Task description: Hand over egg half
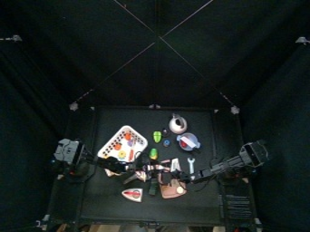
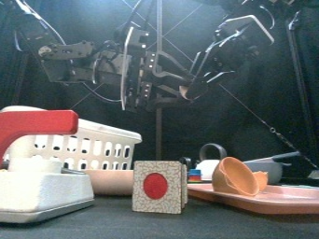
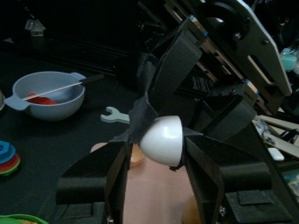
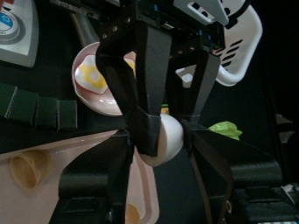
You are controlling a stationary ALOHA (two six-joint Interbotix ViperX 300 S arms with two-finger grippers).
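Note:
The egg half [image 3: 165,140] is a smooth white dome held in the air between both grippers, above a pink tray. My left gripper [image 3: 158,147] has a jaw against each side of it. My right gripper [image 4: 163,142] is shut on the same egg half [image 4: 169,138], and the left arm's jaws reach in from the opposite side. From above, the two arms meet over the table's front middle [image 1: 155,168]. In the front view the grippers hang together high behind the toys [image 2: 156,79], and the egg half is hard to make out there.
A white basket [image 2: 75,149], a card with a red dot [image 2: 159,187] and a pink tray [image 2: 281,199] with an orange bowl [image 2: 234,175] stand at the front. A bowl [image 3: 47,94], a wrench [image 3: 114,115] and a plate with a fried egg [image 4: 96,80] lie nearby.

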